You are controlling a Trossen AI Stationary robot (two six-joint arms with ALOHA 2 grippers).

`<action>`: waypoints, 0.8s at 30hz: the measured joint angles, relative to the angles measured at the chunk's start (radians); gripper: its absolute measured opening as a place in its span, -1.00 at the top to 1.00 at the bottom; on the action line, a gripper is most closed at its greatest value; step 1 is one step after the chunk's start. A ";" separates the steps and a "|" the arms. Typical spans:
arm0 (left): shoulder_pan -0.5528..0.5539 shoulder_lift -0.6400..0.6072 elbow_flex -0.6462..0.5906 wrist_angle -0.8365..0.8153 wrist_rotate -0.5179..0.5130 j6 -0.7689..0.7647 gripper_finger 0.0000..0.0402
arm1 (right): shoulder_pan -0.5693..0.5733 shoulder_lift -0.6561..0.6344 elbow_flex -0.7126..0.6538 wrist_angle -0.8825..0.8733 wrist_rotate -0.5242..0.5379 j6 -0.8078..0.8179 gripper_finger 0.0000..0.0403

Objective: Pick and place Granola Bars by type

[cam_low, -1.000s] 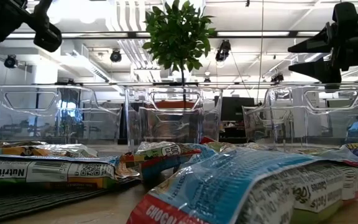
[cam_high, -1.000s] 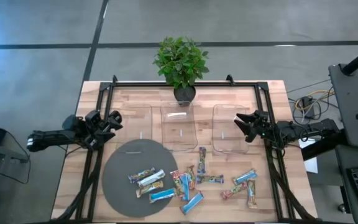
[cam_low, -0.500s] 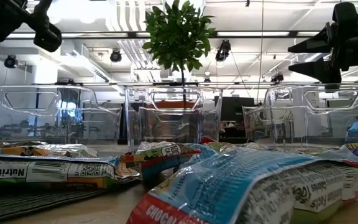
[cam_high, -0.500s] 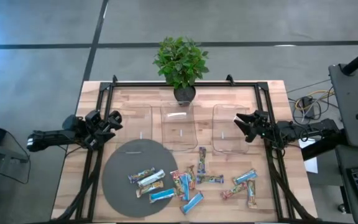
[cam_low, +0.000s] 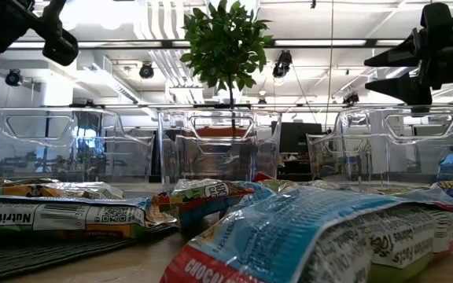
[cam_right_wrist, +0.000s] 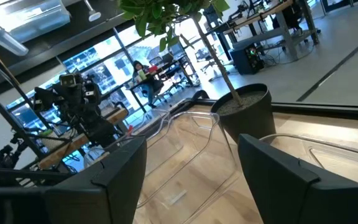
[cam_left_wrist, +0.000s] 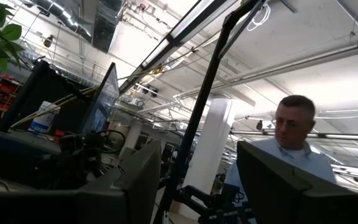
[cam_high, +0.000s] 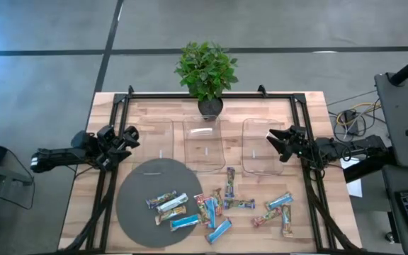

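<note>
The granola bars (cam_high: 218, 207) lie scattered on the near half of the table; some rest on a dark round mat (cam_high: 137, 191), the others on bare wood to its right. In the low view a blue-and-white bar (cam_low: 289, 236) fills the foreground. My left gripper (cam_high: 127, 138) hovers open over the table's left side, far from the bars. My right gripper (cam_high: 273, 142) hovers open over the right clear tray (cam_high: 261, 145). Both hold nothing.
Three clear plastic trays stand side by side across the table's middle (cam_high: 204, 145). A potted plant (cam_high: 205, 71) stands at the far edge. A black frame rail (cam_high: 211, 94) runs around the table. A person (cam_left_wrist: 291, 143) shows beyond the table in the left wrist view.
</note>
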 joint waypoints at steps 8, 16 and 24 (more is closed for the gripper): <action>0.000 0.000 0.000 0.000 0.000 0.000 0.04 | -0.003 0.000 -0.001 0.016 0.016 0.000 -0.20; 0.000 0.000 0.000 0.000 0.000 0.000 0.04 | -0.003 0.000 -0.001 0.017 0.016 0.000 -0.20; 0.000 0.000 0.000 0.000 0.000 0.000 0.04 | -0.002 0.000 -0.001 0.018 0.025 0.107 -0.20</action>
